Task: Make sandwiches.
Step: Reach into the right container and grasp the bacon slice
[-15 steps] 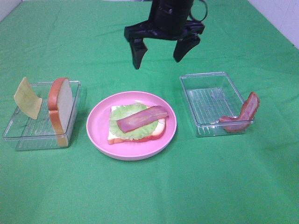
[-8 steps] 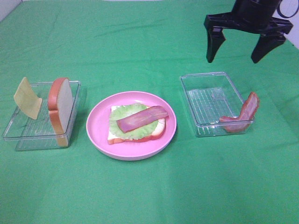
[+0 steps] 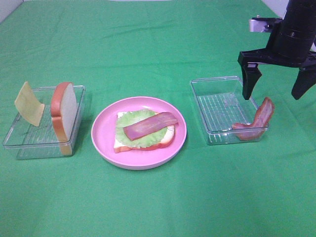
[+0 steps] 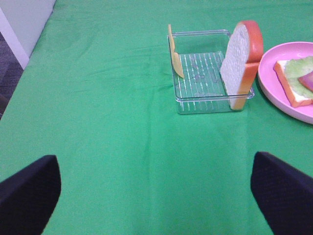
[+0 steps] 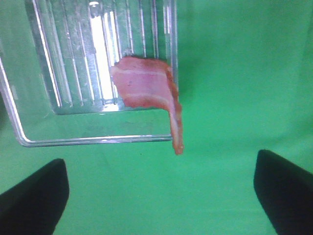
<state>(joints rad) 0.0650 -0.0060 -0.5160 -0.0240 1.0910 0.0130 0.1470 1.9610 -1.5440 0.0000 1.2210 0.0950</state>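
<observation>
As right gripper point(image 3: 272, 95) shifts from above plate point(image 3: 101, 136) to over spare bacon strip point(image 3: 257, 121), claw spread, empty: second bacon pick likely next; left gripper point(image 4: 155, 196) spread too.

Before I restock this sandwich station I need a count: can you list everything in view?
plate: 1, pink, centre of the cloth.
bottom bread slice: 1, white with orange-brown crust, flat on the plate.
lettuce leaf: 1, pale green, on that slice.
plated bacon strip: 1, reddish-pink, on the lettuce.
left tray: 1, clear, left of the plate.
upright bread slice: 1, white with orange-brown crust, on edge at the left tray's right side.
cheese square: 1, yellow, leaning on the left tray's left wall.
right tray: 1, clear, right of the plate.
spare bacon strip: 1, reddish-pink, draped over the right tray's near right corner.
cloth: 1, green, covering the table.
right gripper: 1, black, open, above the spare bacon strip.
left gripper: 1, black, open, seen only in its wrist view.
</observation>
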